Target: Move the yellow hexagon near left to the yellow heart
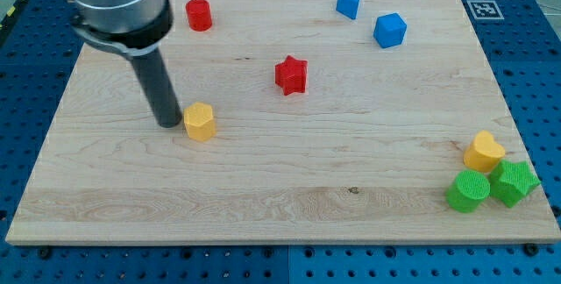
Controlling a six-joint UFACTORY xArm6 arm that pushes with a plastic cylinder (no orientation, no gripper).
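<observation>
The yellow hexagon (pixel 200 122) lies on the wooden board, left of its middle. My tip (pixel 168 124) stands right at the hexagon's left side, touching it or nearly so. The yellow heart (pixel 483 152) lies far off at the view's right edge, near the bottom. The rod rises from the tip up to the arm's grey body at the view's top left.
A green cylinder (pixel 468 190) and a green star (pixel 514 182) sit just below the yellow heart. A red star (pixel 291 74) lies near the middle. A red cylinder (pixel 199 14) is at the top left. Two blue blocks (pixel 349 3) (pixel 390 30) are at the top right.
</observation>
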